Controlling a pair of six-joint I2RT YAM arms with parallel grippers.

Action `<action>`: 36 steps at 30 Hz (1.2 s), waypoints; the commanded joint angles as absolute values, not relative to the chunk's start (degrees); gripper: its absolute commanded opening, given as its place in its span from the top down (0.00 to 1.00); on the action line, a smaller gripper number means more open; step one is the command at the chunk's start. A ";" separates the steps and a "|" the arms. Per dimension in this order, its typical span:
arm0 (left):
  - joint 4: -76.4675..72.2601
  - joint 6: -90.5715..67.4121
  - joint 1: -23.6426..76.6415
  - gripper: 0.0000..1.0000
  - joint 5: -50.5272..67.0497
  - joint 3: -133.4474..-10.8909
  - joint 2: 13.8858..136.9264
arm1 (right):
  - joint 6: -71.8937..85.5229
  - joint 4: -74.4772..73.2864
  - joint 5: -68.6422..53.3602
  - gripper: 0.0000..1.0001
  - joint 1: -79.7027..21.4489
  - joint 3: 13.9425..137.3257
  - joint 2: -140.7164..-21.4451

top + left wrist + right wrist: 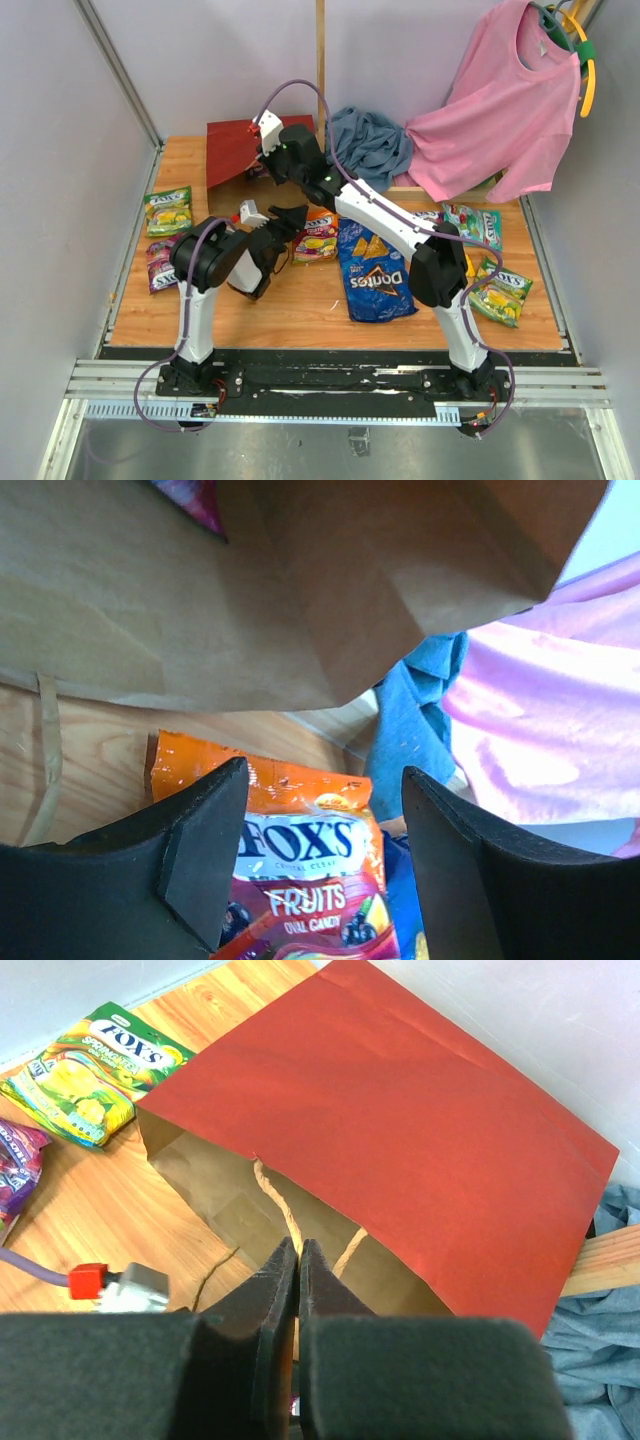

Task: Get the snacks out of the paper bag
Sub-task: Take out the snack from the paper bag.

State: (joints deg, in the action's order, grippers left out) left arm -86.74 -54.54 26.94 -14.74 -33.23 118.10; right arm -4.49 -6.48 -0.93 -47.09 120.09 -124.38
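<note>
Paper bag (235, 145) lay flat at the far edge of the worktop (300, 312), left of centre, its mouth facing the near edge. Right tool (298, 1245) was pressed together, pinching the bag's cord handle (275, 1200) at the mouth. Left tool (322, 780) hung over the orange Fox's packet (300, 850) with its fingers apart, gripping nothing. Beside that packet lay the blue Doritos bag (375, 275). A green packet (168, 210) and a purple packet (160, 265) lay by the left edge, and a yellow-green packet (500, 292) by the right.

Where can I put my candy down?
Bare wood lies at the near edge between the left arm and the Doritos bag, and in the far-left corner beside the paper bag. The right side is crowded with packets.
</note>
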 commanded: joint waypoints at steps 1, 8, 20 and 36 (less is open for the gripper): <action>-101.43 -56.57 27.64 0.33 -15.36 -37.64 122.93 | -5.14 -6.24 -1.34 0.99 -47.61 118.52 -121.34; -99.85 -65.00 27.63 0.29 -21.09 -41.45 125.54 | -5.45 -6.16 -1.14 0.99 -47.63 117.82 -120.77; -90.82 -78.67 24.62 0.28 -23.99 -49.11 127.90 | -6.70 -5.15 0.41 0.99 -47.48 114.14 -117.73; -66.14 -86.05 22.72 0.28 -32.07 -53.99 124.05 | -6.84 -4.49 1.81 0.99 -47.46 112.99 -116.83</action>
